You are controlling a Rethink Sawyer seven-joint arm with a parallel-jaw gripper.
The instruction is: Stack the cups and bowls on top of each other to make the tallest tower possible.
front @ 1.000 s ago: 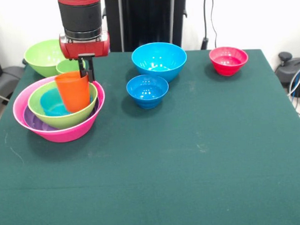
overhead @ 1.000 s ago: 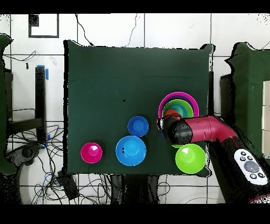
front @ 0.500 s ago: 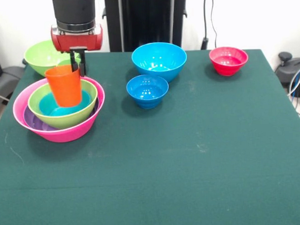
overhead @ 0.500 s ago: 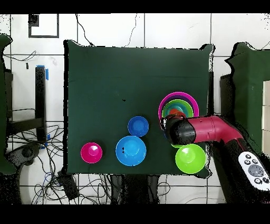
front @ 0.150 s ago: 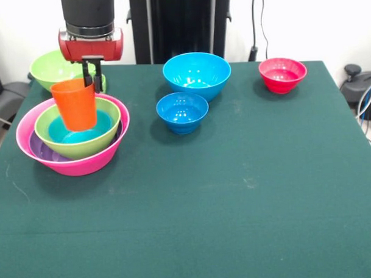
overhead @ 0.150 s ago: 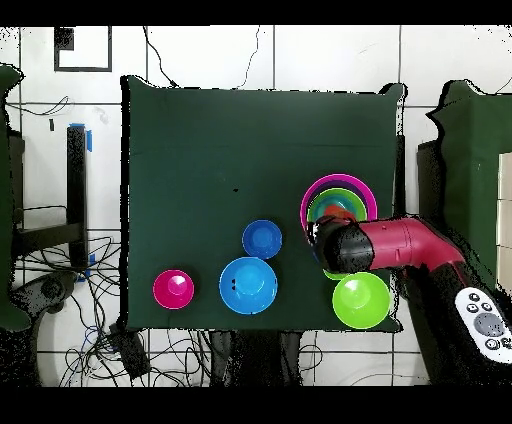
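Front view, near to far. Nearest the viewer stands the tower (front @ 0.150 s ago: 73,140): a pink bowl (front @ 0.150 s ago: 83,164) as base, a purple bowl (front @ 0.150 s ago: 42,150) nested in it, a lime green bowl (front @ 0.150 s ago: 82,145) inside that, and a blue bowl (front @ 0.150 s ago: 97,127) innermost. The orange cup (front @ 0.150 s ago: 74,104) hangs tilted over the blue bowl, its base apparently just above or barely inside that bowl's hollow, and is not yet seated. The gripper (front @ 0.150 s ago: 90,81) is clenched on the cup's far rim, one finger inside the wall and one outside. Behind the tower lie a second lime green bowl (front @ 0.150 s ago: 52,67) and, partly hidden by the cup and the fingers, what seems to be the light green cup (front @ 0.150 s ago: 81,77). To the side, well apart from the tower, sit a small blue bowl (front @ 0.150 s ago: 182,110), a larger blue bowl (front @ 0.150 s ago: 196,73) and a red bowl (front @ 0.150 s ago: 282,73). For the step in hand, the cup should probably be brought upright and centred over the innermost bowl, then lowered until its base rests flat before the fingers release; a tilted release risks a toppled cup. Compared with the frame one second earlier, the cup has risen and shifted toward the far, outer side of the stack, and its lean has lessened; the bowls have not moved.
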